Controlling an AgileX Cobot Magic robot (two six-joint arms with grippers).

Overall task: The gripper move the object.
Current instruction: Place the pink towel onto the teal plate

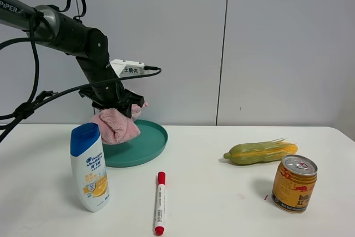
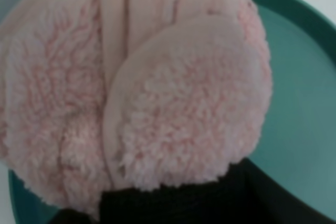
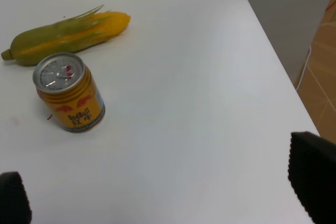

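Observation:
The pink plush towel bundle [image 1: 115, 127] hangs in my left gripper [image 1: 117, 105], which is shut on its top. It is over the left part of the teal plate [image 1: 157, 140], low over it or touching it; I cannot tell which. In the left wrist view the towel [image 2: 173, 103] fills the frame above the plate [image 2: 299, 108], with a black part of the gripper showing along one edge. My right gripper [image 3: 163, 192] is open and empty above bare table; it is out of the exterior view.
A white and blue shampoo bottle [image 1: 90, 167] stands in front of the plate. A red marker [image 1: 160, 202] lies at the front middle. A corn cob [image 1: 260, 152] [image 3: 63, 35] and a yellow can [image 1: 294, 183] [image 3: 68, 100] sit at the right, near the table edge [image 3: 273, 66].

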